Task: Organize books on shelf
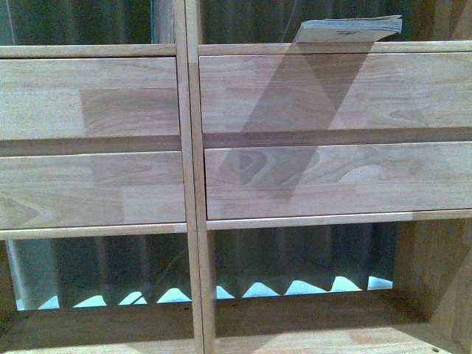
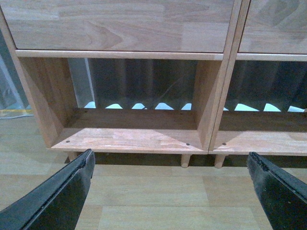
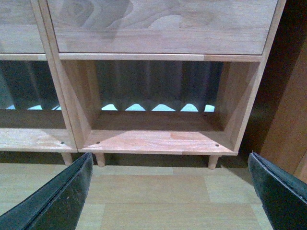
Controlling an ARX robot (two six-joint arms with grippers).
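Note:
The pale wood shelf (image 1: 193,184) fills the front view, with four plain drawer fronts and open backless compartments above and below. One thin book (image 1: 348,29) lies flat in the upper right compartment, its pale page edges facing me and one end overhanging the drawer top. Neither arm shows in the front view. My left gripper (image 2: 170,191) hangs open over the wood floor, facing the shelf's (image 2: 129,139) bottom left compartment, with nothing between its black fingers (image 2: 62,191). My right gripper (image 3: 168,191) is open likewise before the shelf's (image 3: 158,139) bottom right compartment.
A grey curtain (image 1: 295,258) hangs behind the backless compartments, with light showing under its hem. Short peg legs (image 2: 185,160) lift the shelf off the pale plank floor (image 3: 158,201). A darker orange-brown cabinet (image 3: 288,124) stands close beside the shelf in the right wrist view.

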